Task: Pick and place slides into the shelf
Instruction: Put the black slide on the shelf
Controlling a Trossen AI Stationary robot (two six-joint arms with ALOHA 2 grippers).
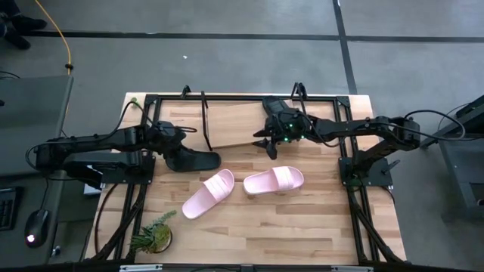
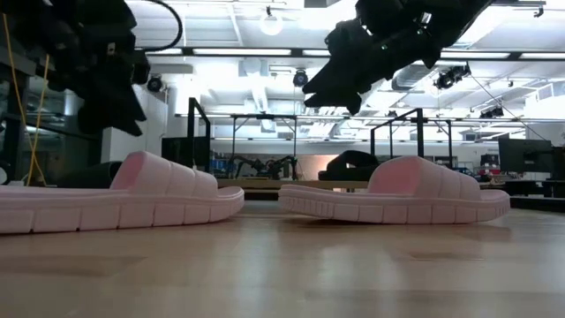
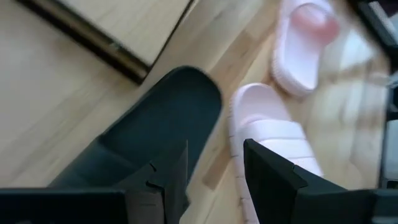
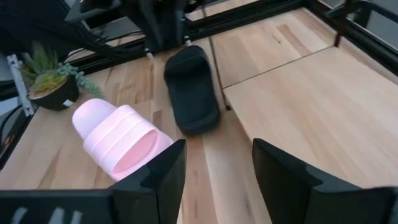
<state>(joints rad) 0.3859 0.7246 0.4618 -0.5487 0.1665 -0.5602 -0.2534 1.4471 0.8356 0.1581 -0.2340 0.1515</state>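
Black slide (image 1: 193, 159) lies flat on the worktop (image 1: 302, 227), heel just beside the shelf's (image 1: 234, 125) near-left corner — my left hand (image 1: 168, 143) sits right over its toe end, fingers (image 3: 166, 180) spread, one each side of the strap, not clamped on it. In the left wrist view the slide fills the space under that hand, with the shelf's dark edge close beyond its heel.

Two pink slides next — one (image 1: 209, 193) angled, its toe end close to the black one; the other (image 1: 274, 180) just to its right, lying crosswise, the pair nearly touching at the middle. Both on bare wood, out in front of the shelf.

My right hand (image 1: 270, 143) hangs above the shelf's front edge, spread, holding nothing.

A small potted plant (image 1: 153, 234) stands at the near-left corner, well apart.
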